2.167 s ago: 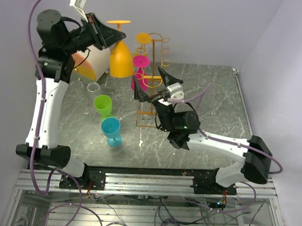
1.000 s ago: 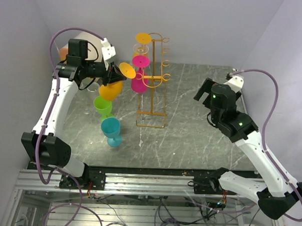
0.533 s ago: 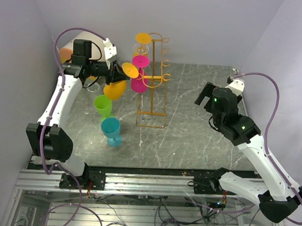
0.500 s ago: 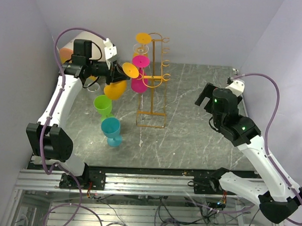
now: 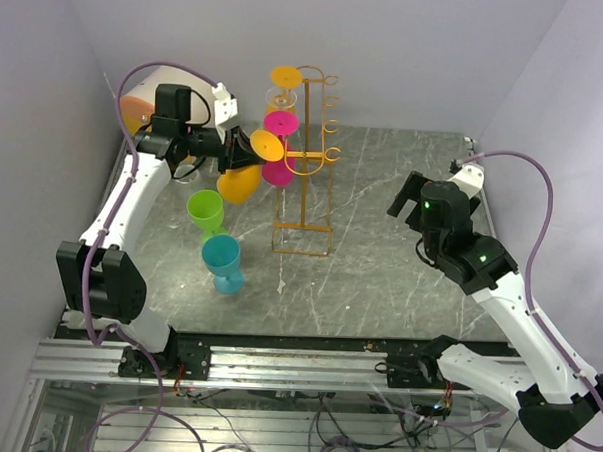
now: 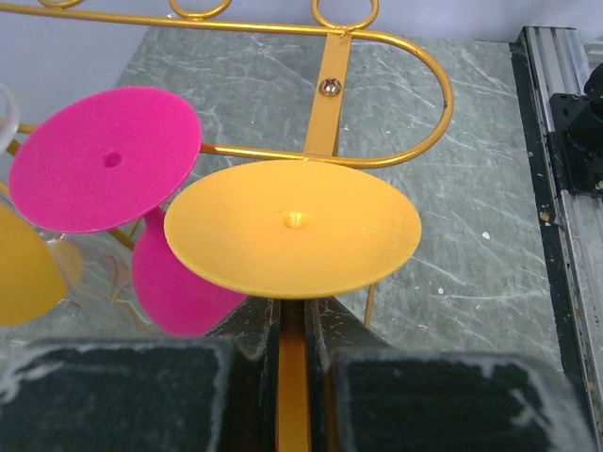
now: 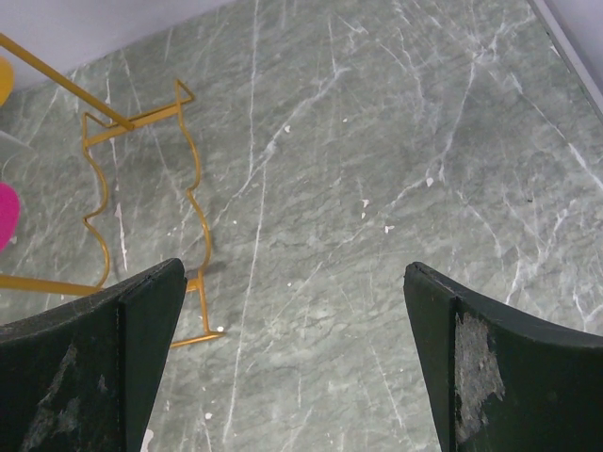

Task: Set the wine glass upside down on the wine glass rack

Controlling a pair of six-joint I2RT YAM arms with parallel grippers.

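An orange wine glass hangs tilted, bowl low and foot turned toward the wine glass rack. My left gripper is shut on its stem. In the left wrist view the stem runs between the jaws of the left gripper. The round orange foot sits just short of a looped arm of the rack. A pink glass hangs upside down on the rack, and another orange foot sits higher up. My right gripper is open and empty, over bare table right of the rack.
A green glass and a blue glass stand upright on the table left of the rack's base. The pink glass's foot is just behind the held foot. The grey marble table reaches the walls.
My left arm has carried the orange glass a little to the right, nearer the rack's left arms. The right arm has moved far to the right and stays open.
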